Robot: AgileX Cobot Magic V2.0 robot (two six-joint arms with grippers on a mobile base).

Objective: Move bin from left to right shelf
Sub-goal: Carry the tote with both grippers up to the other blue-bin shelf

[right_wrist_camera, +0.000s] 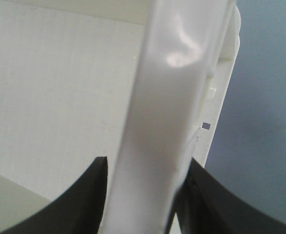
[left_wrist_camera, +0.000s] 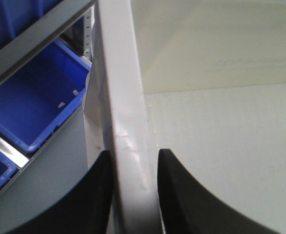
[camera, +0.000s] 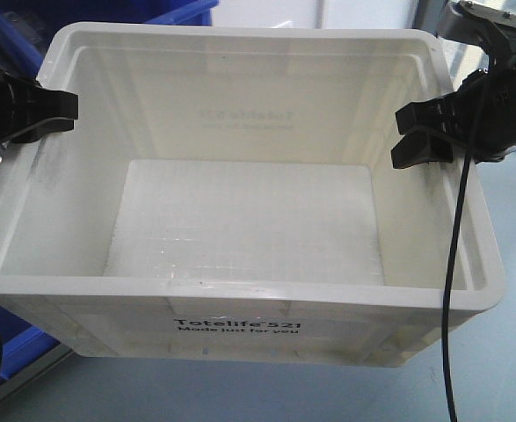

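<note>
In the front view, the bin point(camera: 240, 114) filled the frame, open side up, with its black print point(camera: 237, 327) on the near wall. The left gripper point(camera: 64, 112) met its left side and the right gripper point(camera: 420, 132) its right side, with a black cable point(camera: 455, 264) hanging below the right one. How firmly either gripped was unclear here. Blue bins point(camera: 11, 343) showed beyond the left side.

The left wrist view made it plain: two dark fingers point(left_wrist_camera: 99, 195) stood narrowly apart, pinching the white rim point(left_wrist_camera: 125, 97) between them. A grey shelf rail point(left_wrist_camera: 35, 44) and blue bins lay outside.

The right wrist view showed the same pinch on the opposite rim, with a plain blue-grey surface point(right_wrist_camera: 264, 122) outside.
</note>
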